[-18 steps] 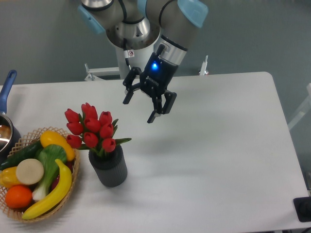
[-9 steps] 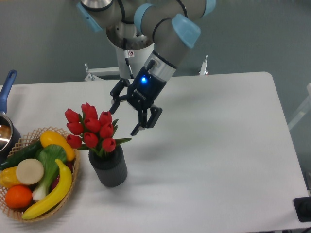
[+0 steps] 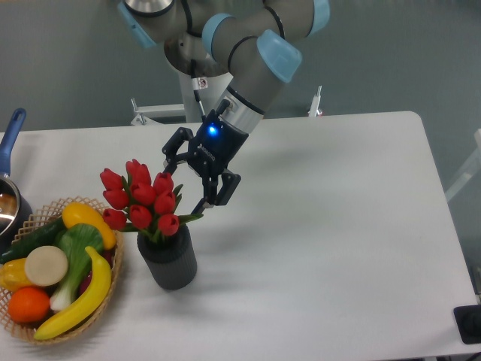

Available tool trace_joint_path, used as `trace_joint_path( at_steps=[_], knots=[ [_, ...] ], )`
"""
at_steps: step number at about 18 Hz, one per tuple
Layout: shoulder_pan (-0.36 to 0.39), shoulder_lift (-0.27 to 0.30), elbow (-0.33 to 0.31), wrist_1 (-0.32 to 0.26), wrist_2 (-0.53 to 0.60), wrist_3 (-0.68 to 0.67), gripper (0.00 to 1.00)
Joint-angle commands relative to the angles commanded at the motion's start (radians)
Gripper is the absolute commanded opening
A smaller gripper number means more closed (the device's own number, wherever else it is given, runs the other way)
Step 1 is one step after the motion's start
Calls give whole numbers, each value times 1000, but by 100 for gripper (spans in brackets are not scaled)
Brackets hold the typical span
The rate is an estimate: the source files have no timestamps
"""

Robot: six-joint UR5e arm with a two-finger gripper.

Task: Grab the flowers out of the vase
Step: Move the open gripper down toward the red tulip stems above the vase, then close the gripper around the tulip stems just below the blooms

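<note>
**Flowers in the vase, gripper spread beside them**

Red tulip flowers (image 3: 141, 198) stand upright in the dark ribbed vase (image 3: 168, 259) at the table's (image 3: 338, 226) front left. At about two o'clock from the bunch hangs the gripper (image 3: 185, 183), its jaws apart and holding nothing, fingertips close to the upper buds. At nine o'clock from the vase sits a wicker basket (image 3: 113, 277) of produce.

The dark grey ribbed vase (image 3: 168, 259) looks matt; the red tulip flowers (image 3: 140, 198) smooth, plasticky; the woven wicker basket (image 3: 113, 277) rough; the white table (image 3: 338, 241) smooth, matt.
</note>
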Motion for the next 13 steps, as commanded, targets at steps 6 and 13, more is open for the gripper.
trace_joint_path(
  at_steps=[6,13],
  knots=[
    [-11,-26,22,5,0,0,100],
    [-41,-63,40,5,-2,0,100]
  ],
)
